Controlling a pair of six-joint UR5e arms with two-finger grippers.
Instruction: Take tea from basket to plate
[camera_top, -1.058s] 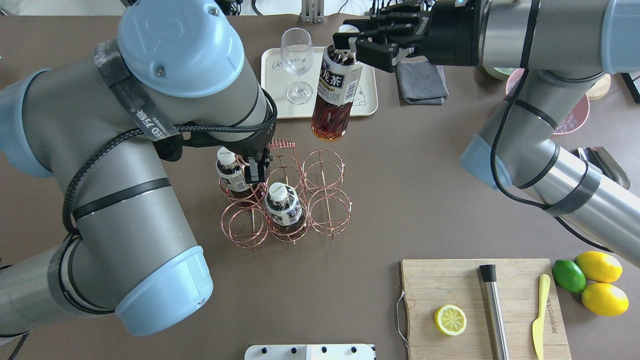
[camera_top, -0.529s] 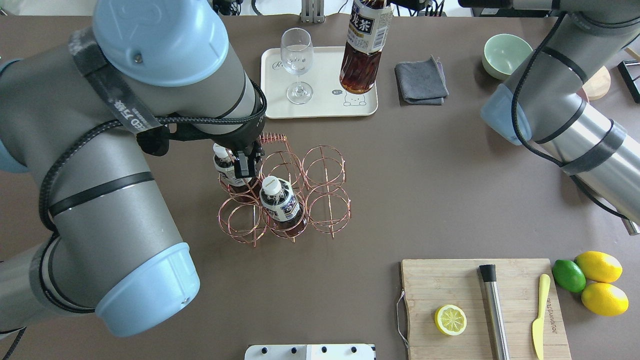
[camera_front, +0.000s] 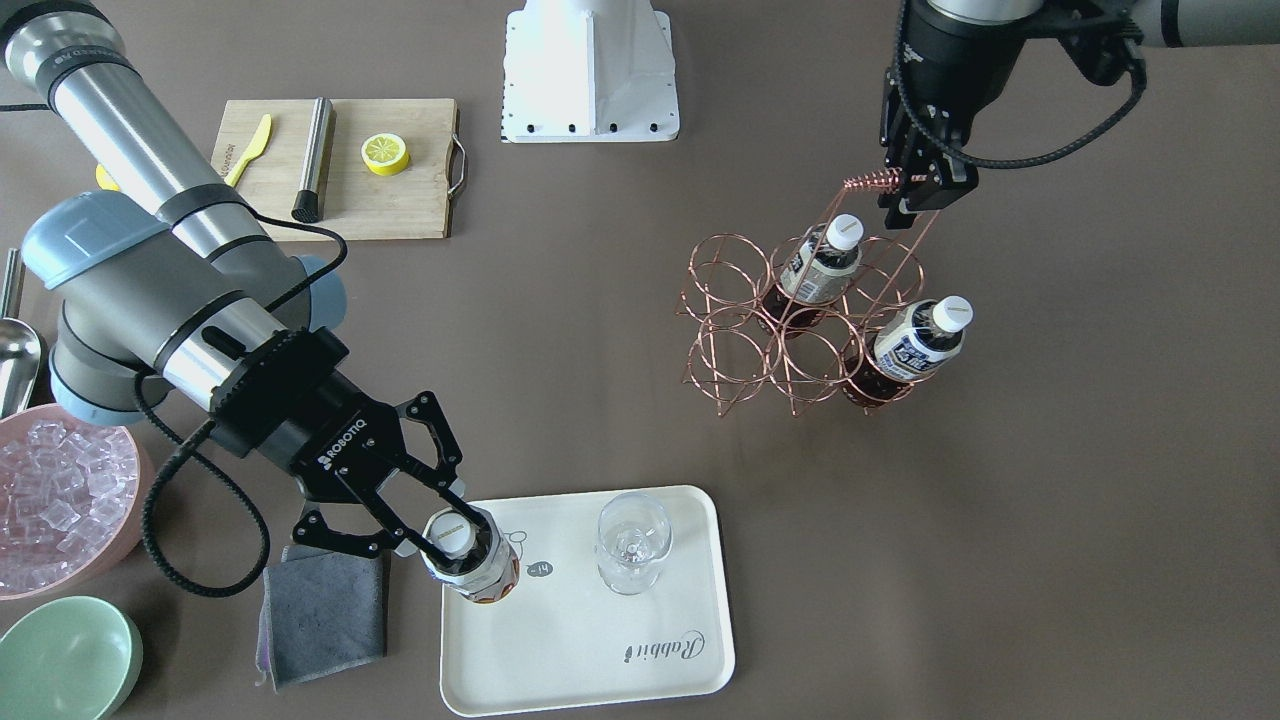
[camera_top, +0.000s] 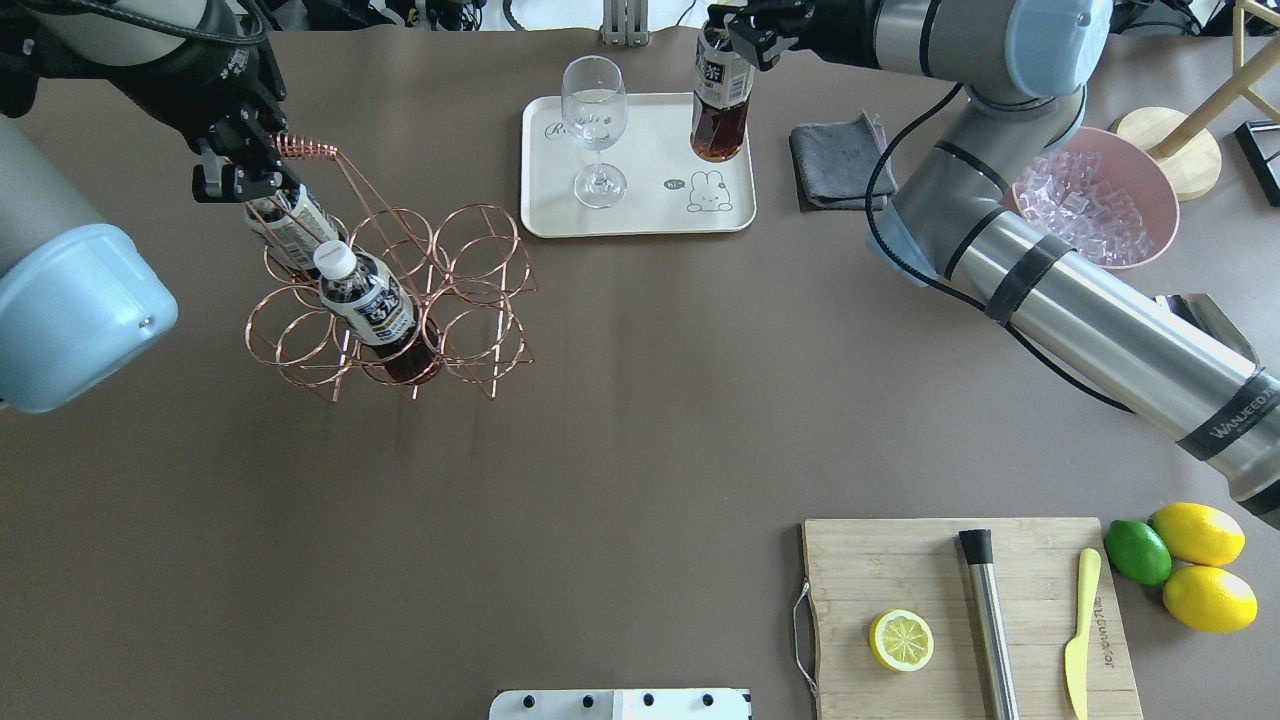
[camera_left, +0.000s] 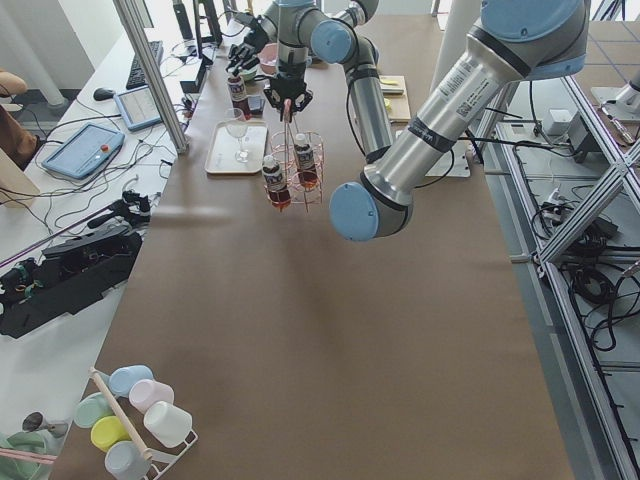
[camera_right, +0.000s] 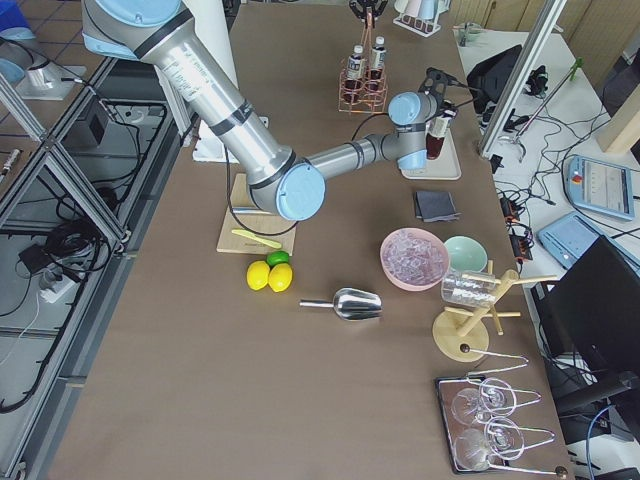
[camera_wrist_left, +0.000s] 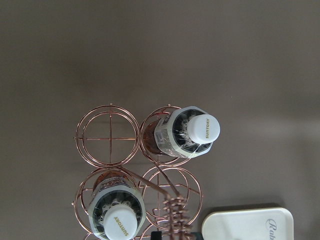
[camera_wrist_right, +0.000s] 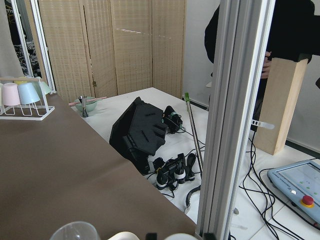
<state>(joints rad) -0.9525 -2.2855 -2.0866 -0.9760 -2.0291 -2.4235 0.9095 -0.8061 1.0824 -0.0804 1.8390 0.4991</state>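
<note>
One tea bottle is held in the air over the right part of the cream plate. My right gripper is shut on its neck, and in the front view its fingers close around the white cap. The copper wire basket is at the far left with two more tea bottles in its rings. My left gripper is shut on its coiled handle. The left wrist view looks down on both bottles.
A stemmed glass stands on the plate left of the bottle. A grey cloth, a pink bowl of ice and a metal scoop lie to the right. A cutting board with lemon half, muddler and knife is near right.
My left gripper has carried the basket by its handle to the left and further away. My right gripper has brought the tilted bottle over the plate and is still lowering it there.
</note>
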